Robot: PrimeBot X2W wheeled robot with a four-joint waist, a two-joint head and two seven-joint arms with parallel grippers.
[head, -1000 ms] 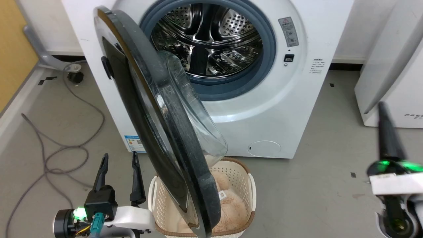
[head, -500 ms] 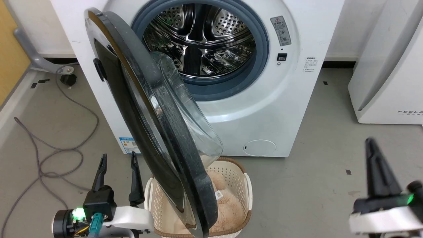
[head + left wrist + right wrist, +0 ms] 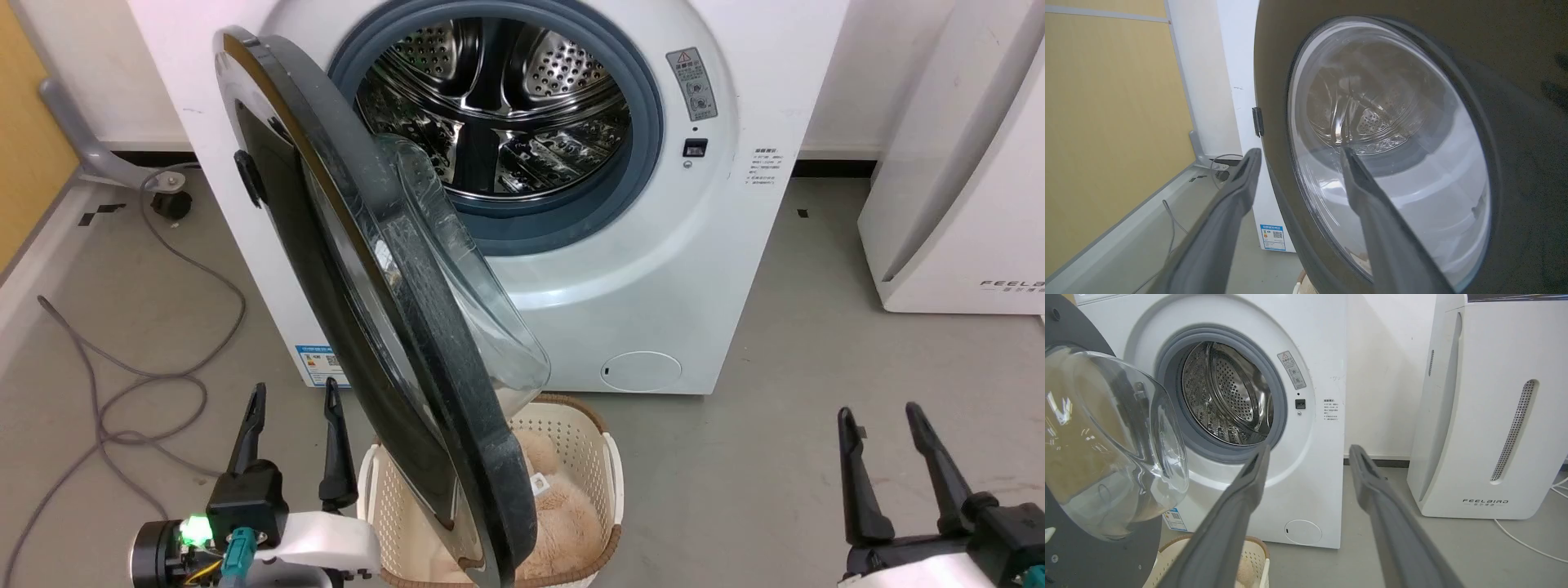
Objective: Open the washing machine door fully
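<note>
Position decides the next move. The door (image 3: 384, 327) hangs swung out from the machine (image 3: 694, 269), edge-on to us, its plane running forward from beside our left gripper (image 3: 295, 388) toward the machine. Its black outer face lies just right of that gripper and close ahead of the fingers in the left wrist view; whether they touch we cannot tell. Our right gripper (image 3: 879, 412) sits well off on the glass-bowl side. Both have fingers apart, holding nothing. We judge the left arm nearer, yet a push leftward would come from the right.
</note>
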